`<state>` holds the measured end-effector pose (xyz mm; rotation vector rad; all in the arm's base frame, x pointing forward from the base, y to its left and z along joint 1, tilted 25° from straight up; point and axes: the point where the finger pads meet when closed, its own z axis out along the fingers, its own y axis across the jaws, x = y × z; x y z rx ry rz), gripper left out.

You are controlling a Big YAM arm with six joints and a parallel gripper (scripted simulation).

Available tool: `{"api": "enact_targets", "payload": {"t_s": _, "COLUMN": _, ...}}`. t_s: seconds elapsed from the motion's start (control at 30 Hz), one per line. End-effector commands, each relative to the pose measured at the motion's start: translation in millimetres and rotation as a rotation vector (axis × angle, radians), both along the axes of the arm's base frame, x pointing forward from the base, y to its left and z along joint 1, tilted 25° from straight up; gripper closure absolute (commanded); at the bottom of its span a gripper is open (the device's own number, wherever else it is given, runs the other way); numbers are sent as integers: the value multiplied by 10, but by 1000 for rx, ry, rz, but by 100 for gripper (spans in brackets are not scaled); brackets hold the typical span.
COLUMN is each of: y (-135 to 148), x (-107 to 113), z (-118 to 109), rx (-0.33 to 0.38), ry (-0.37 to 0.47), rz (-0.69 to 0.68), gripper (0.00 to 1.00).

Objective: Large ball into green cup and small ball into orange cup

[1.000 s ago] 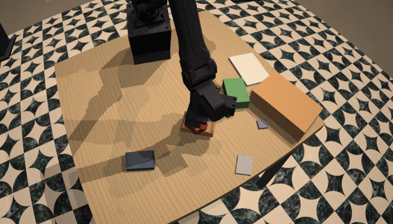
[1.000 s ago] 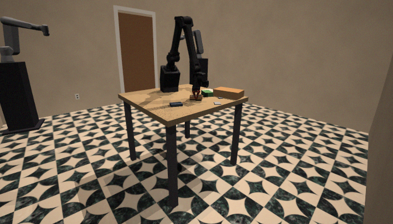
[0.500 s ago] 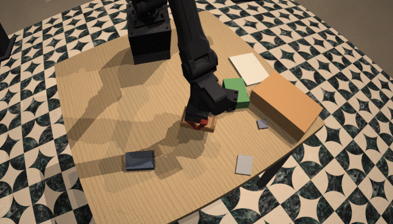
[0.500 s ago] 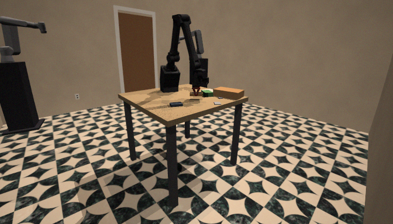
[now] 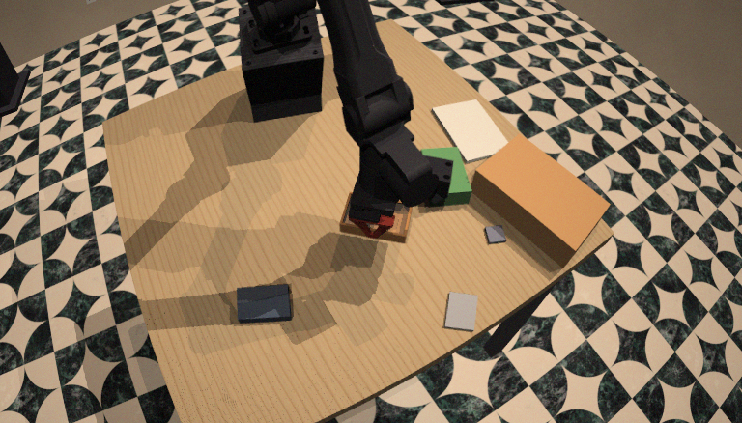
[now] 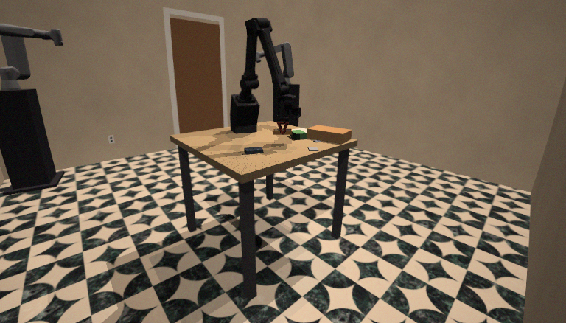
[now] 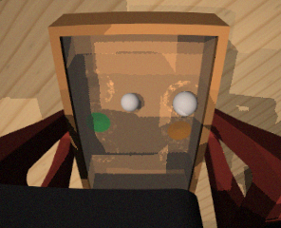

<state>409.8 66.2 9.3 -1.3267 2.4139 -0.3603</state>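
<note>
On the wooden table point(image 5: 180, 188), open room lies left and front; the right edge is crowded by an orange box point(image 5: 538, 197), a cream sheet point(image 5: 470, 128) and a green block point(image 5: 456, 178) just beside the arm. The gripper point(image 5: 373, 225), fingers fairly wide, clamps the wooden puzzle point(image 7: 140, 22) by its sides. Under its cover, the large ball point(image 7: 185, 103) sits just above the orange cup point(image 7: 178, 131), the small ball point(image 7: 131, 102) between cups.

The arm point(image 5: 377, 123) hides most of the wooden puzzle point(image 5: 402, 228) from above; in the exterior view the balls are too small to see.
</note>
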Motion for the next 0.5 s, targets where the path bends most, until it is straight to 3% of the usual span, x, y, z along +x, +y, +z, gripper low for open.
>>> {"api": "enact_targets", "payload": {"t_s": 0.0, "y": 28, "x": -29, "z": 68, "rx": 3, "ry": -3, "rz": -3, "gripper": 31}}
{"api": "enact_targets", "payload": {"t_s": 0.47, "y": 38, "x": -31, "z": 85, "rx": 2, "ry": -1, "rz": -1, "gripper": 31}}
